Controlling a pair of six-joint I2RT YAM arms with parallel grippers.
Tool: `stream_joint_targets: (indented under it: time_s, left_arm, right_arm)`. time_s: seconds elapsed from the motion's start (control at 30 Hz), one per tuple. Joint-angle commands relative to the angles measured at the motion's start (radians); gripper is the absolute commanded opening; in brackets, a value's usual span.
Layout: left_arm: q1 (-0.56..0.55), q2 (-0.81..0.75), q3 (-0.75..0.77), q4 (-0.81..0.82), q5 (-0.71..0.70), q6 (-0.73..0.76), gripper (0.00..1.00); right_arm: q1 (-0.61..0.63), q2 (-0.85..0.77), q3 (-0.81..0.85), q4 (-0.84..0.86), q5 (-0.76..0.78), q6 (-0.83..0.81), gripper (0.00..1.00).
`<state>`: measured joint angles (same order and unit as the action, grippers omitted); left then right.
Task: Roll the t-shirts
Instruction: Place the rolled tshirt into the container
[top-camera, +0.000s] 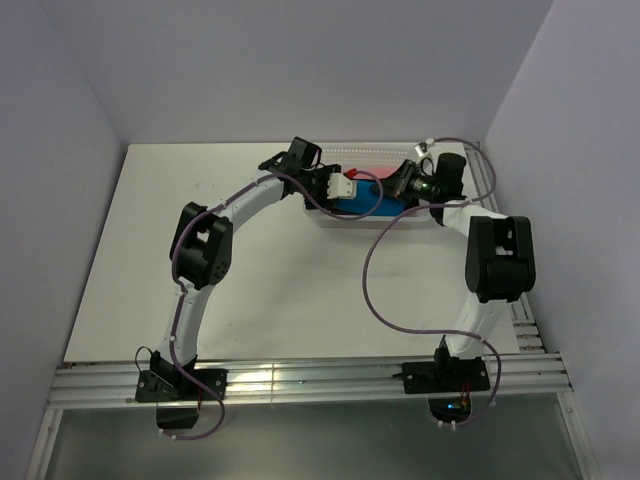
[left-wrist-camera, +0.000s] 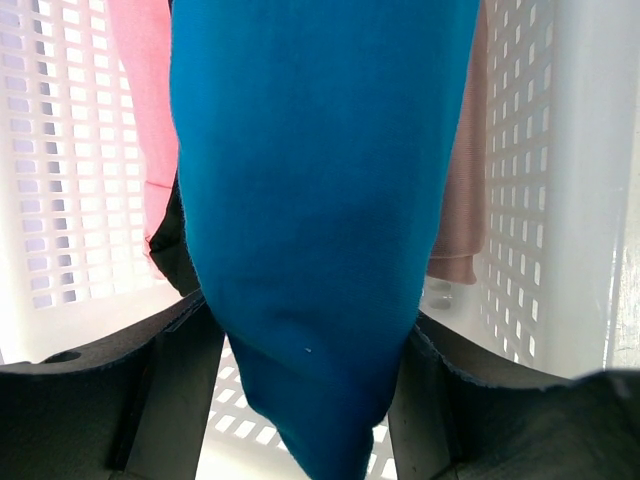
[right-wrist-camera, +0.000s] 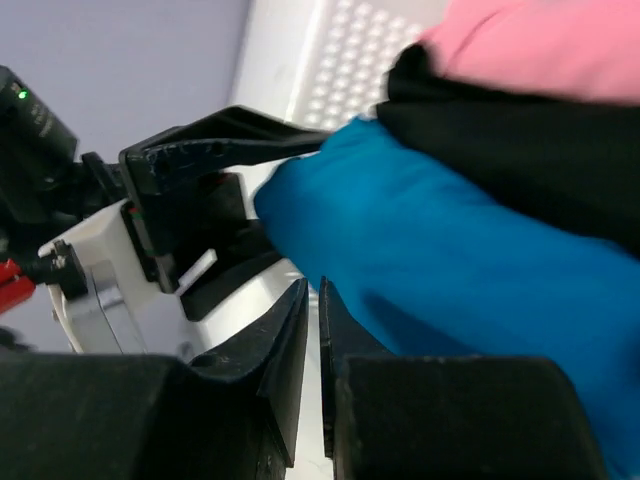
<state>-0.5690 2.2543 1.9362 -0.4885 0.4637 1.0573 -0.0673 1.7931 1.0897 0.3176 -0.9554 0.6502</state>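
The blue t-shirt (left-wrist-camera: 310, 200), bunched into a smooth thick roll, is lying in the white mesh basket (left-wrist-camera: 60, 150) at the worktop's (top-camera: 280, 290) 12 o'clock edge. The left pincer (left-wrist-camera: 308, 340) is spreading wide around it, its 2 fingers pressing the roll's sides. A pink t-shirt (left-wrist-camera: 140, 110) is crowding it at 12 o'clock beside a black t-shirt (right-wrist-camera: 520, 150), and the right pincer (right-wrist-camera: 318, 300) is moving above the roll, narrowed to a slit and gripping nothing.
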Motion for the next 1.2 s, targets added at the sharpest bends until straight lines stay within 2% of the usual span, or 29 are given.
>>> stream_joint_targets:
  time_s: [0.0, 0.1, 0.23, 0.37, 0.8, 1.1, 1.17]
  left_arm:
    - [-0.005, -0.015, 0.032, -0.035, 0.001, 0.009, 0.64]
    - [-0.005, -0.016, 0.03, -0.038, 0.001, 0.01, 0.64]
    - [-0.006, -0.025, 0.027, -0.036, 0.001, 0.009, 0.64]
    - [-0.006, -0.029, 0.029, -0.038, 0.003, 0.009, 0.64]
    - [-0.006, -0.035, 0.037, -0.058, -0.002, 0.02, 0.65]
    - [-0.005, -0.059, 0.049, -0.082, -0.017, 0.033, 0.67]
    - [-0.006, -0.062, 0.053, -0.091, -0.022, 0.038, 0.7]
  right_arm:
    - [0.072, 0.037, -0.025, 0.344, -0.051, 0.28, 0.16]
    - [0.151, 0.052, -0.014, 0.373, -0.019, 0.301, 0.16]
    - [0.198, 0.113, 0.044, 0.366, 0.01, 0.327, 0.14]
    - [0.205, 0.16, 0.042, 0.451, 0.044, 0.396, 0.11]
    - [0.224, 0.216, 0.111, 0.304, 0.09, 0.312, 0.11]
    - [0.23, 0.23, 0.119, 0.279, 0.099, 0.293, 0.11]
    - [0.231, 0.235, 0.121, 0.278, 0.098, 0.287, 0.11]
